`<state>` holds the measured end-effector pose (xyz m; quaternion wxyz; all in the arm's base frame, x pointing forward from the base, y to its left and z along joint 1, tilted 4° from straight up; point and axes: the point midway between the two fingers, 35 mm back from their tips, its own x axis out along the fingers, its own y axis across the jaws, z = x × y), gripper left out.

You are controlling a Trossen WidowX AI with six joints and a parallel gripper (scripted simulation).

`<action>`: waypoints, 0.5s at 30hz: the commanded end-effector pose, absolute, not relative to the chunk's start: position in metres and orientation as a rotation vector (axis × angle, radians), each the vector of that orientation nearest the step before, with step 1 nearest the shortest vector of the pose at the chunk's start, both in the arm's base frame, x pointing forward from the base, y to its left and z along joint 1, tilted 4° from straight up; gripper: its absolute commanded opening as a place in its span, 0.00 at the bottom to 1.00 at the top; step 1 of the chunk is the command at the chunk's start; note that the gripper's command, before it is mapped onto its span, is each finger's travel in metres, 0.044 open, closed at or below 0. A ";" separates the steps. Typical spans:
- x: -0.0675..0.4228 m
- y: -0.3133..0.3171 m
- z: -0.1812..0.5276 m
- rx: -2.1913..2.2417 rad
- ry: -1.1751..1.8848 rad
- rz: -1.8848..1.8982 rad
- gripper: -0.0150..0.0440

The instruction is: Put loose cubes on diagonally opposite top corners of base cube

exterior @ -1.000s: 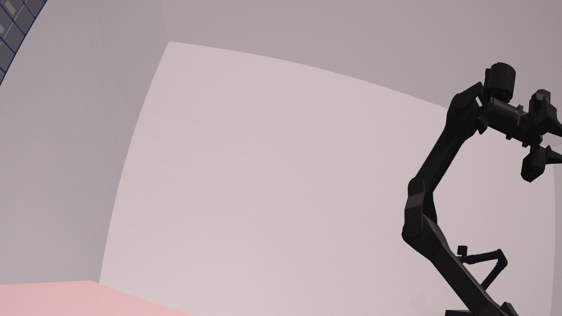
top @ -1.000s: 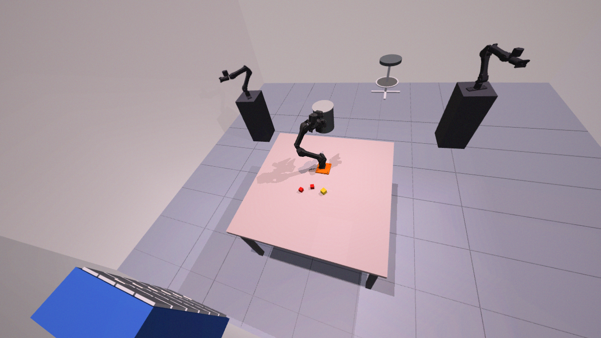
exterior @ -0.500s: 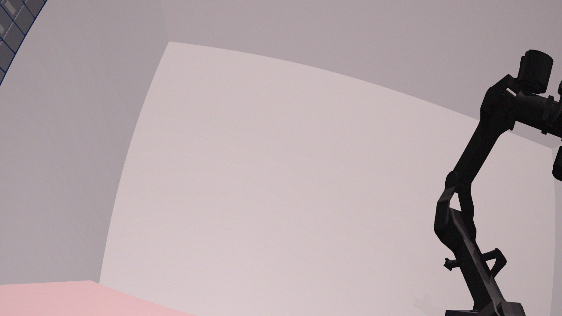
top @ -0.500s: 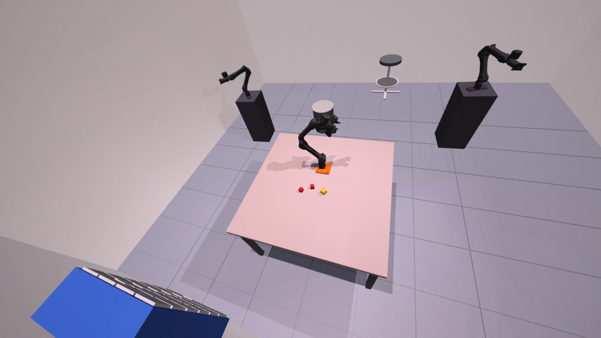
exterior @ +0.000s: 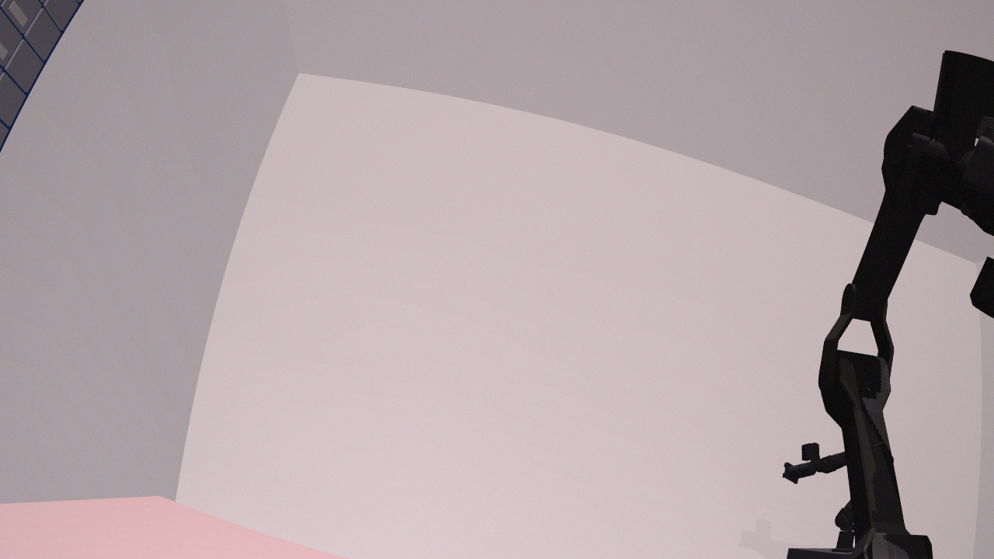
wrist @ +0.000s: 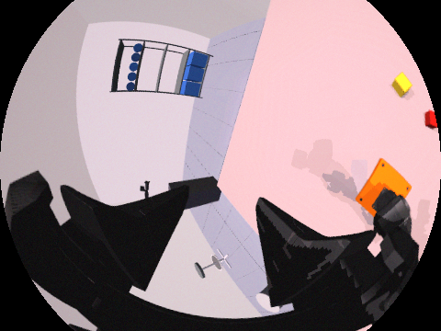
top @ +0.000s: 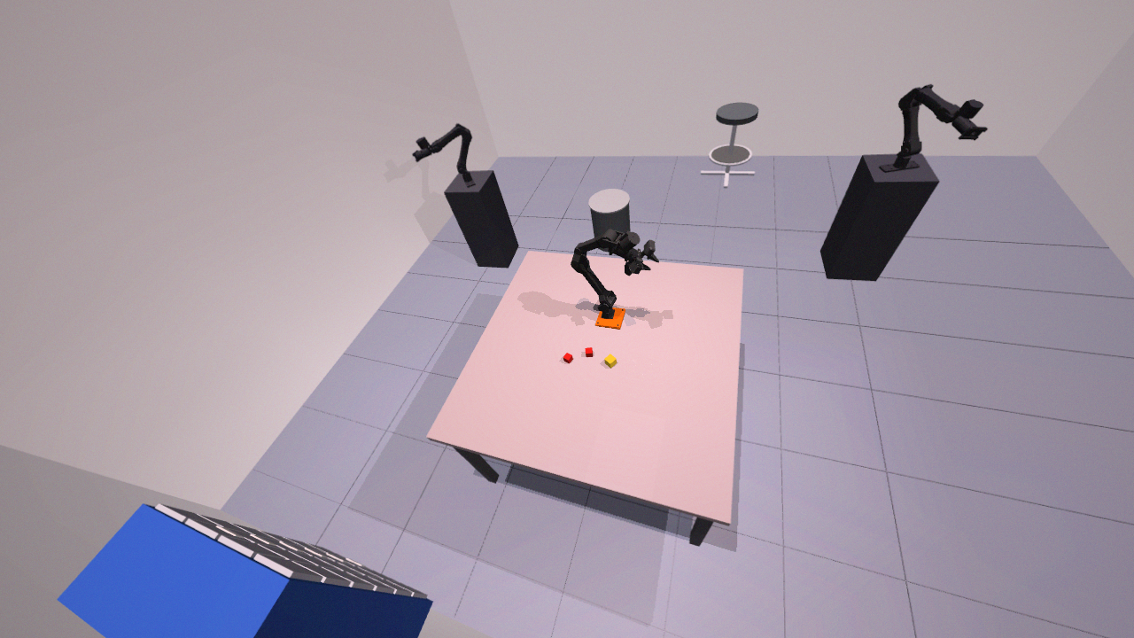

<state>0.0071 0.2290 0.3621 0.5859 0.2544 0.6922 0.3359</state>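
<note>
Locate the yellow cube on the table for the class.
In the top view, the yellow cube sits right of two red cubes, just in front of the arm's orange base plate.

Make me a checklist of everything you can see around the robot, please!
Surface: pink table; arm stands on an orange plate.
Job's things: two red cubes and a yellow cube on the table, apart, none stacked.
Clutter: nothing seen.
Grippers: gripper raised near the table's far edge, away from the cubes, partly open, holding nothing.
Cables: nothing seen.
Surroundings: grey bin, stool, two black pedestals carrying arms, blue box, tiled floor.
</note>
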 end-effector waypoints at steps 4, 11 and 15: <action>0.069 0.237 0.329 0.659 1.538 0.513 0.70; 0.130 0.224 0.299 0.722 1.471 0.252 0.70; 0.162 0.209 0.281 0.754 1.437 0.104 0.70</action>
